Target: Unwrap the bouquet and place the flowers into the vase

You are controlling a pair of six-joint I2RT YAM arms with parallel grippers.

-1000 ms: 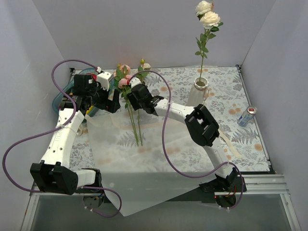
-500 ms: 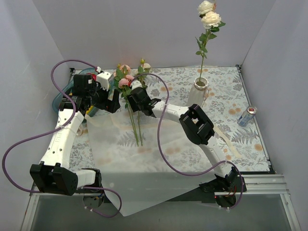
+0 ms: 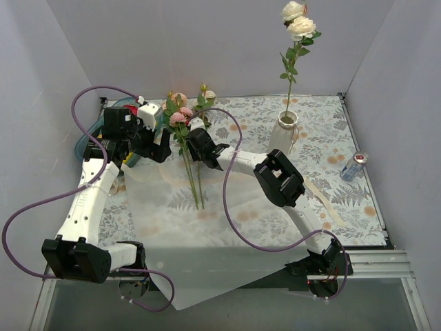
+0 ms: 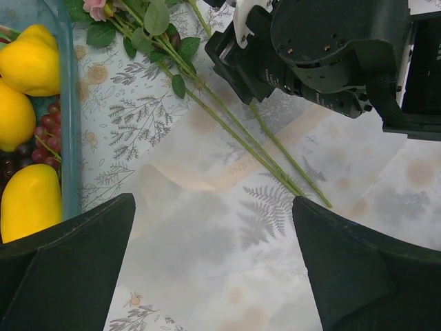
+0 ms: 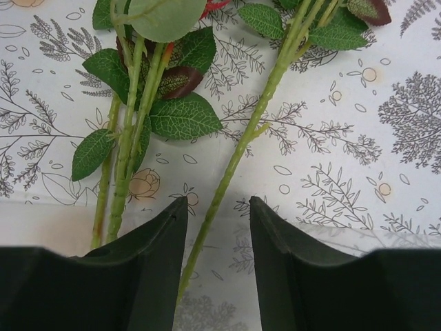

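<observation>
Top external: the left arm [image 3: 91,196] reaches forward along the table's left side, its wrist bent inward beside the blue fruit tray [image 3: 88,138], jaws spread wide and empty. The right arm [image 3: 279,181] folds at the elbow and stretches left, low over the table, its head right at the loose flowers [image 3: 190,172]. These lie flat on the unfolded wrapping paper [image 3: 200,255], long axis running near to far, blooms at the far end by the tray, cut ends toward the arm bases. The white ribbed vase [image 3: 284,129] stands well apart to the right and holds one tall cream rose stem [image 3: 298,27] upright. A silver can [image 3: 353,166] sits at the right edge of the floral tablecloth [image 3: 324,138]; plain grey walls enclose the table.

Left wrist: both fingers [image 4: 69,265] hang far apart above the translucent paper [image 4: 227,241]. The green stems [image 4: 234,131] slant from upper left to lower right. Yellow fruit [image 4: 27,62] fills the tray.

Right wrist: the jaws are closing, straddling a single stem [image 5: 241,145] that passes through their gap close to the left finger [image 5: 148,276]. Leafy stems [image 5: 124,158] lie just beside it.
</observation>
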